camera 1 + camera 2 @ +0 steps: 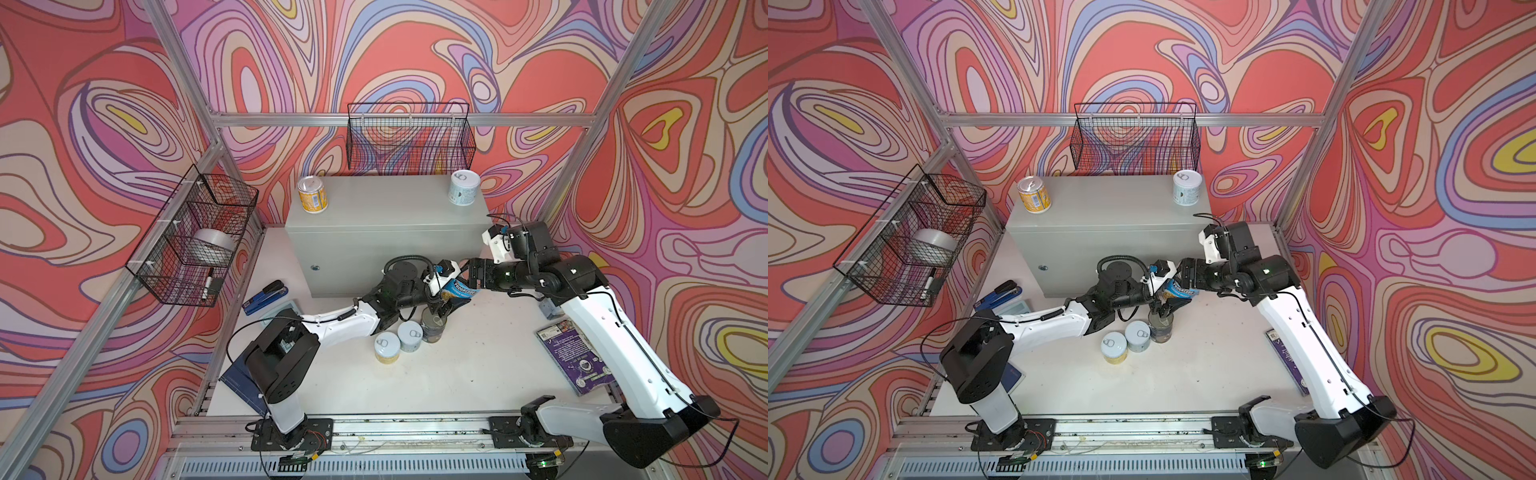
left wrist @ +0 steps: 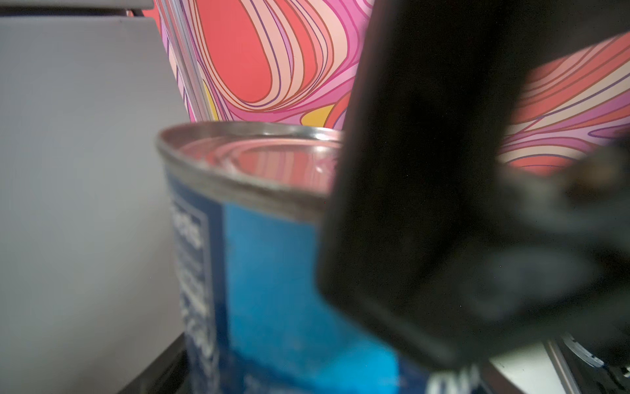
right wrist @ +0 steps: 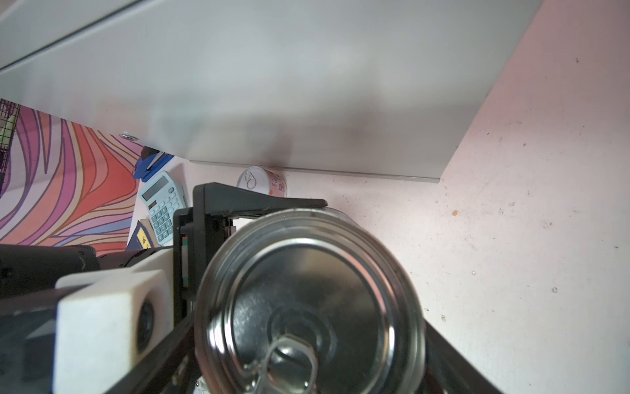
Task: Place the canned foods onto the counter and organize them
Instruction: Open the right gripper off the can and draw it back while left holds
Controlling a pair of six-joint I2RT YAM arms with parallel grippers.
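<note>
Blue Progresso can leans midair, pull-tab lid toward the right wrist, clamped by left fingers and right fingers.

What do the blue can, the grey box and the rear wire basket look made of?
The blue can: metal, bright reflective ribbed lid, printed label, perhaps paper. The grey box: probably painted sheet metal, matte, crisp edges. The wire basket: thin black-coated wire mesh, likely steel.

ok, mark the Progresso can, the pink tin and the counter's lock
Progresso can (image 1: 462,288): in a top view, on its blue label.
pink tin (image 3: 276,184): right wrist view, on its pink side.
counter's lock (image 1: 314,267): in a top view, on the round lock face.
</note>
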